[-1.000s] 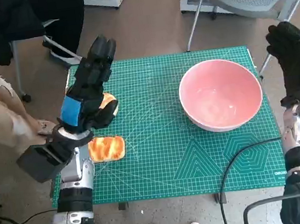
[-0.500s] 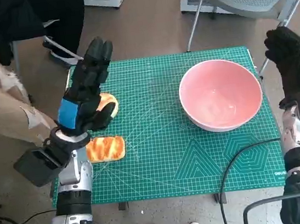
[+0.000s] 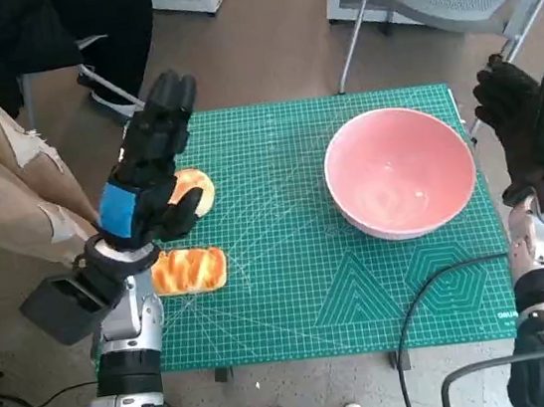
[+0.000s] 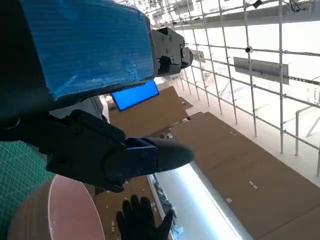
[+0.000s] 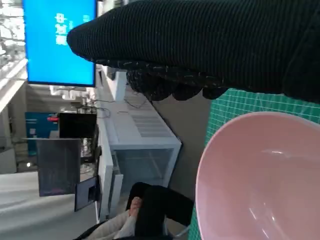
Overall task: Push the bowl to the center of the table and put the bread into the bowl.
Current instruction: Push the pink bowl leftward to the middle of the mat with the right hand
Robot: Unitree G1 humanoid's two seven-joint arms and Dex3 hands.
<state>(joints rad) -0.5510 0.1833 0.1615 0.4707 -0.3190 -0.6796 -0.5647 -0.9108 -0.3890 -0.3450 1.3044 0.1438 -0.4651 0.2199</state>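
1. Over the last second I see my right hand (image 3: 529, 134) sink a little near the right edge beside the bowl (image 3: 402, 184); the push looks about to begin.
2. That hand is open, fingers spread, holding nothing, just beside the bowl's rim, not touching.
3. The bowl sits right of the desk (image 3: 295, 301) centre, unmoved.
4. My left hand (image 3: 147, 170), open and empty, hovers at centre left over the round bread (image 3: 193, 189); the second bread (image 3: 191, 270) lies below.
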